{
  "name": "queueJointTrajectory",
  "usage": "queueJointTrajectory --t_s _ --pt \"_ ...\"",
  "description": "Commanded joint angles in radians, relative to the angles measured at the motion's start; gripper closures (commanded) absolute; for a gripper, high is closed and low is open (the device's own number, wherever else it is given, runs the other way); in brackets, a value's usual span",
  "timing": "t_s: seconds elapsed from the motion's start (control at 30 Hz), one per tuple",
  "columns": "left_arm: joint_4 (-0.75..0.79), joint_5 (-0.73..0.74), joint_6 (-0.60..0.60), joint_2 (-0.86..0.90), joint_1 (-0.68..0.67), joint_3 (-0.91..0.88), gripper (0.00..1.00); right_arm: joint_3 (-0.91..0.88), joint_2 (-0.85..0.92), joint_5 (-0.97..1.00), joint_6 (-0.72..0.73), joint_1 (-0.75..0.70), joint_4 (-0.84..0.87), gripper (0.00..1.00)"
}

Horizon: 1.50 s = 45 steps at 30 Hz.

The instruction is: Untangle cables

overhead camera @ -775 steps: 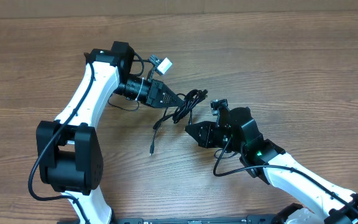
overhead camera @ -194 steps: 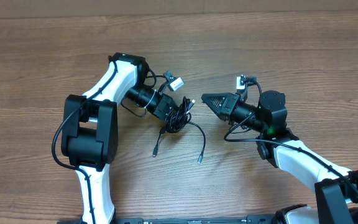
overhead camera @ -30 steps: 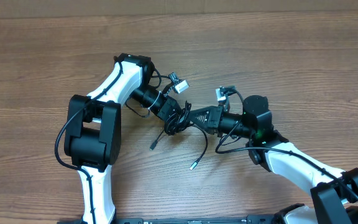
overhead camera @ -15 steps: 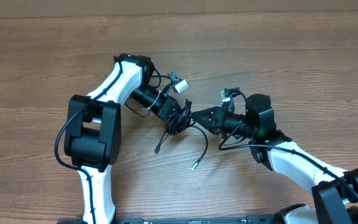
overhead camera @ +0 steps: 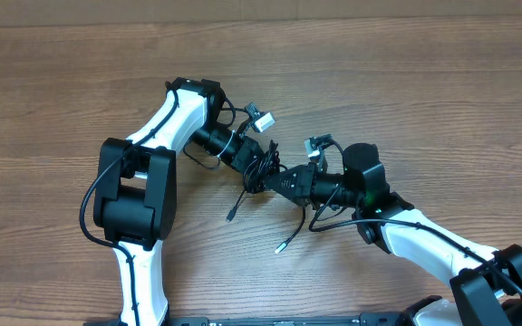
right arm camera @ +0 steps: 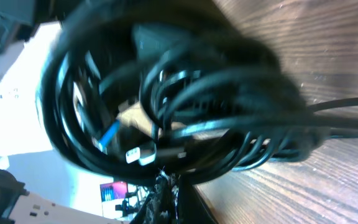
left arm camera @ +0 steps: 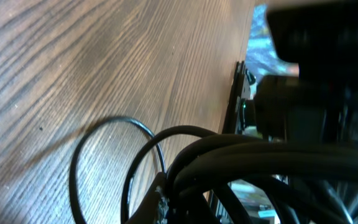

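The left arm (overhead camera: 175, 113) reaches rightward over the table (overhead camera: 424, 81). The left gripper (overhead camera: 250, 164) is closed tight on the cables (overhead camera: 263, 169), a black bunch near the table's middle, between the two grippers. In the left wrist view the thick strands (left arm camera: 247, 155) fill the lower right, and one thin loop (left arm camera: 82, 155) curves out over the wood. Two loose ends trail down from the bunch and lie on the table, one plug (overhead camera: 230, 217) to the left and the other (overhead camera: 280, 246) lower and to the right. The right gripper (overhead camera: 277, 180) has its jaws together, its tip pushed into the bunch from the right; I cannot tell whether it pinches a strand. The right wrist view shows the coils (right arm camera: 185, 106) close up. The right arm (overhead camera: 424, 249) stretches away to the lower right.
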Motion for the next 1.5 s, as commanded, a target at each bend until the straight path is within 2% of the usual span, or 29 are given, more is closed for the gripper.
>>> queueJointTrajectory --t_s 0.0,0.2,0.43,0.57,0.73,0.8,0.9,1.13,1.23,1.37,1.47 --pt "0.016 0.068 -0.063 0.011 -0.006 0.019 0.96 0.008 0.001 0.025 -0.013 0.040 -0.011 0.96" --pt "0.040 0.069 -0.117 0.011 -0.005 0.019 0.96 0.008 0.001 0.078 -0.087 0.042 -0.077 0.96" --pt "0.122 0.056 -0.333 0.011 0.013 0.019 0.96 0.008 0.001 0.144 -0.133 0.034 -0.170 0.95" --pt "0.189 -0.066 -0.562 0.011 0.023 0.019 0.96 0.008 0.001 0.204 -0.157 0.034 -0.211 0.93" --pt "0.227 -0.515 -1.056 0.011 0.023 0.019 0.96 0.008 0.001 0.272 -0.166 0.034 -0.247 0.87" --pt "0.224 -0.624 -1.170 0.011 0.023 0.019 0.96 0.008 0.001 0.278 -0.171 0.034 -0.267 0.84" --pt "0.243 -0.610 -1.179 0.011 0.023 0.018 0.96 0.040 0.001 0.278 -0.181 0.034 -0.325 0.80" --pt "0.286 -0.612 -1.281 0.011 0.006 0.015 0.96 0.307 0.001 0.394 -0.303 0.041 -0.752 0.72" --pt "0.306 -0.612 -1.275 0.011 -0.006 0.015 0.96 0.377 0.001 0.461 -0.317 0.055 -0.806 0.69" --pt "0.333 -0.612 -1.157 0.011 -0.034 0.015 0.96 0.381 0.005 0.528 -0.316 0.069 -0.795 0.68" --pt "0.317 -0.612 -1.000 0.011 -0.060 0.015 0.96 0.380 0.013 0.581 -0.316 0.075 -0.800 0.69"
